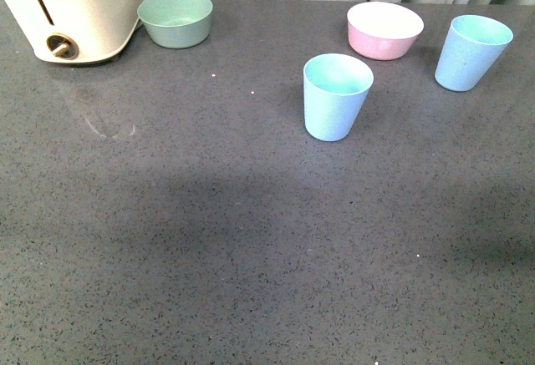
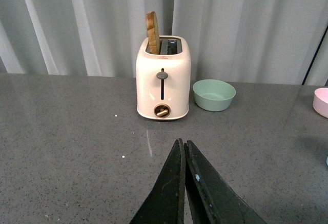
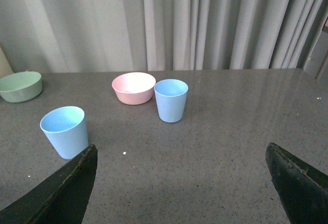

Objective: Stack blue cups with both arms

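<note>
Stacking has not begun on the grey table [image 1: 209, 240]. The near cup [image 1: 337, 98] stands upright in the open at centre. The far cup [image 1: 472, 52], its pale-blue twin, stands upright well to the right, just beside the pink bowl [image 1: 384, 29]. The right gripper [image 3: 182, 152] hangs empty with jaws spread wide, facing the 2 cups. The left gripper [image 2: 183, 143], jaws pressed together on nothing, faces the toaster [image 2: 163, 78] and green bowl [image 2: 213, 94]. Neither gripper shows in the front view. The opening reach looks best done with the right gripper taking the far cup across its wall below the rim, on the side away from the pink bowl. The left gripper would meanwhile part its jaws and turn toward the near cup to steady it upright.
</note>
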Available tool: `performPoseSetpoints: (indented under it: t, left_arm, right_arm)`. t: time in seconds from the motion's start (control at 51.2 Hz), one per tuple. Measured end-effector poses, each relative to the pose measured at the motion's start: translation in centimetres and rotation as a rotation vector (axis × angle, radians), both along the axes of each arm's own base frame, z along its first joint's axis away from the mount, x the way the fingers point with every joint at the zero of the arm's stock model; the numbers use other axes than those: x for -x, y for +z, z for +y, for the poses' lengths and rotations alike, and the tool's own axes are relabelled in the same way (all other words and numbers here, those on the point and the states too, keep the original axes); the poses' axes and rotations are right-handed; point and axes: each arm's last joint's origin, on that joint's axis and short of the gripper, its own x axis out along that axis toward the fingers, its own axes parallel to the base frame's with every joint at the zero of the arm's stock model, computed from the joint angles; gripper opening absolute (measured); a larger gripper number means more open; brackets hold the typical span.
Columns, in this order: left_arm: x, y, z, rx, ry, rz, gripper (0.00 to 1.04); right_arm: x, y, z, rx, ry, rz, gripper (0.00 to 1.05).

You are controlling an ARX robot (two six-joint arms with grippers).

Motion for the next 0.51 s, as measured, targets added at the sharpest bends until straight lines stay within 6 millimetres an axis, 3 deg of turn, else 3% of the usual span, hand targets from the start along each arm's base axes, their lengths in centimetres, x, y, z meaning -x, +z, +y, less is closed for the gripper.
performPoseSetpoints:
  t: [0.39,0.507]
  left_arm:
    - [0.8,-0.1,0.0,0.0,0.0,0.002,0.02]
    - [1.9,-0.4,0.0,0.0,0.0,0.013,0.02]
  right_arm:
    - [0.0,0.0,0.0,0.0,0.0,0.0,0.96]
    - [0.0,0.0,0.0,0.0,0.0,0.0,0.96]
